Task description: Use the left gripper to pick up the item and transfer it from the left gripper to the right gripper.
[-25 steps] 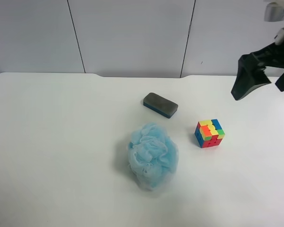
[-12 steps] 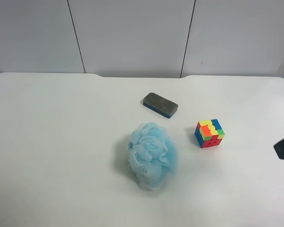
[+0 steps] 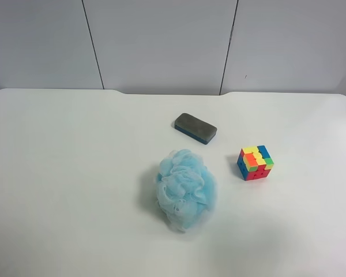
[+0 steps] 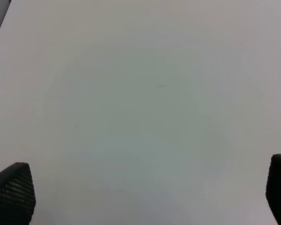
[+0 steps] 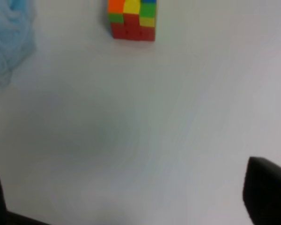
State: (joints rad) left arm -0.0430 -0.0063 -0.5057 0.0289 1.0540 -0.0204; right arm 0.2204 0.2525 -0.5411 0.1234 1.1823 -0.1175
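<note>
Gone from my high view is the black arm that was at its right edge. My right gripper (image 5: 126, 197) hangs spread wide over the table (image 3: 75, 173), the puzzle cube (image 3: 255, 162) resting ahead beside the blue puff (image 3: 185, 189); my left gripper (image 4: 145, 197) is spread too, over bare table

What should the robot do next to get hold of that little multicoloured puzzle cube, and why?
Probably bring the left gripper across toward the small multicoloured puzzle cube. Its wrist view shows only bare white table between wide-apart fingertips, so it appears to be nowhere near the cube. The cube sits untouched on the table, apart from the pale blue mesh puff and the flat grey eraser block.
</note>
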